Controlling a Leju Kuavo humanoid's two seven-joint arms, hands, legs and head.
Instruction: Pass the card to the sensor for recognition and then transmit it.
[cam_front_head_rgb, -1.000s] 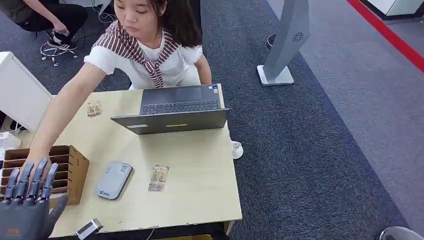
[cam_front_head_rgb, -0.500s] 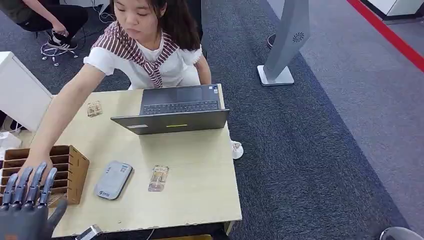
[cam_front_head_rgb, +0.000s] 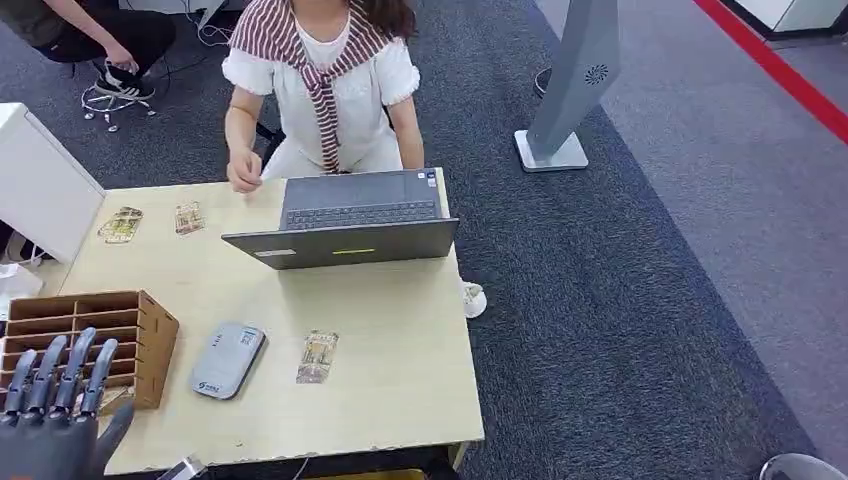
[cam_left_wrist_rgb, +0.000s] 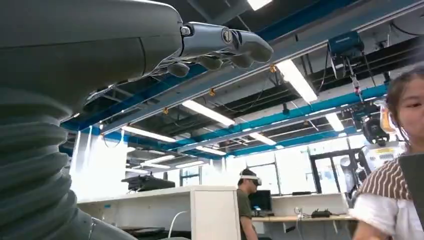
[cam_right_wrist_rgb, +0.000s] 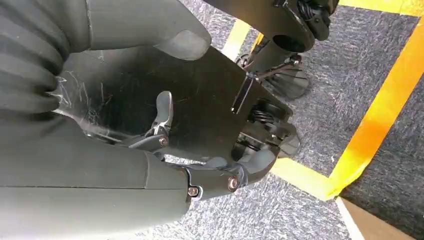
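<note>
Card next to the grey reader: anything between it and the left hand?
Partly. The brown wooden slotted organizer sits just ahead of the raised left hand. The grey rounded card reader lies between the organizer and the transparent patterned card. Over both, nothing visible blocks the way.

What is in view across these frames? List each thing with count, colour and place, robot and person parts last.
table: one, light wood, centre of the head view.
laptop: one, dark grey, open, at the far edge of the table.
card reader: one, grey, near part of the table, right of the rack.
slotted rack: one, brown, near-left corner of the table.
cards: three, yellowish; one right of the card reader, two at the far left.
floor stand: one, grey, on the carpet beyond the table.
white cabinet: one, left of the table.
person: seated behind the laptop, one hand at the table edge.
left robot hand: grey, fingers spread, holding nothing, by the rack.
right robot hand: dark, hanging over the floor.
</note>
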